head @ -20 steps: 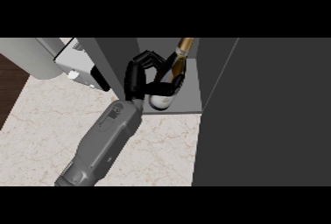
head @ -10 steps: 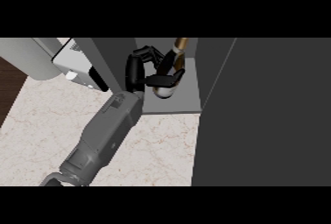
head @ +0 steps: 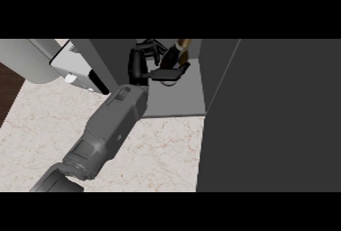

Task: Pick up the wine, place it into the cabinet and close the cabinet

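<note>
The wine bottle, dark with a gold neck, stands tilted inside the open cabinet, near its back. My left hand has reached in from the lower left and sits against the bottle's left side. Its fingers curl up beside the bottle, and the thumb crosses in front of the bottle's lower part, hiding it. The grey forearm runs over the counter up to the cabinet's front edge. My right hand shows nowhere.
The cabinet's dark door stands open and fills the right side of the view. A white appliance and a pale grey cylinder sit at the upper left. Marbled counter lies below the cabinet.
My left hand has carried the bottle deeper into the cabinet, up and away from me. The forearm has followed it in over the cabinet's edge.
</note>
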Robot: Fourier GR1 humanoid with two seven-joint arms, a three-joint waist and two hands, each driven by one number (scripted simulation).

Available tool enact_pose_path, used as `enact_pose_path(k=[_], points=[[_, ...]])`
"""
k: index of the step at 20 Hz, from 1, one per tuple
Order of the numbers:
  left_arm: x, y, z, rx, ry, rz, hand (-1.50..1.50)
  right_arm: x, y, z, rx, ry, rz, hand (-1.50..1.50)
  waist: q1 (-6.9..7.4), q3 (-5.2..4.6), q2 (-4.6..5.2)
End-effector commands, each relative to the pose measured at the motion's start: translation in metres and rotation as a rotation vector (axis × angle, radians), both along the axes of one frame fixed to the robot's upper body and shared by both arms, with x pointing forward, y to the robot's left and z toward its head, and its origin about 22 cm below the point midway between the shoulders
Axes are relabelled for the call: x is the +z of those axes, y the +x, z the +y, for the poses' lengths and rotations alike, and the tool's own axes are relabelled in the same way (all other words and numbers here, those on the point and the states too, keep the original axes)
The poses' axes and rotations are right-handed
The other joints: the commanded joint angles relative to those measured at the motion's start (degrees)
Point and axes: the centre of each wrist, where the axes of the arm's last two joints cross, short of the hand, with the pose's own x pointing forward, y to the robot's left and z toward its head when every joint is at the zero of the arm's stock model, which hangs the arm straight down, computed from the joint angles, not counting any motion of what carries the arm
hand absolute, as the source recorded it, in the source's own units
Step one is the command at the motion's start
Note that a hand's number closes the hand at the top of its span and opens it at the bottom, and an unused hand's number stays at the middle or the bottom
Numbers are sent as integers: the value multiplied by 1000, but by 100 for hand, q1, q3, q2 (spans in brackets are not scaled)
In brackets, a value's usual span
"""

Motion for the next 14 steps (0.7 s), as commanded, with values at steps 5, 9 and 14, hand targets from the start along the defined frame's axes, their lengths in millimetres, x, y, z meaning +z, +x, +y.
enact_pose_path(k=[5,9,14], points=[[13,10,-3,25,-140,51,150,9,-16,0,34,47,-25,-150,-56,0,8],[6,9,2,50,-206,71,150,10,-6,3,24,43,-29,-150,-46,-2,16],[1,11,20,51,-200,58,150,12,-15,5,60,42,-23,-150,-88,-3,38]])
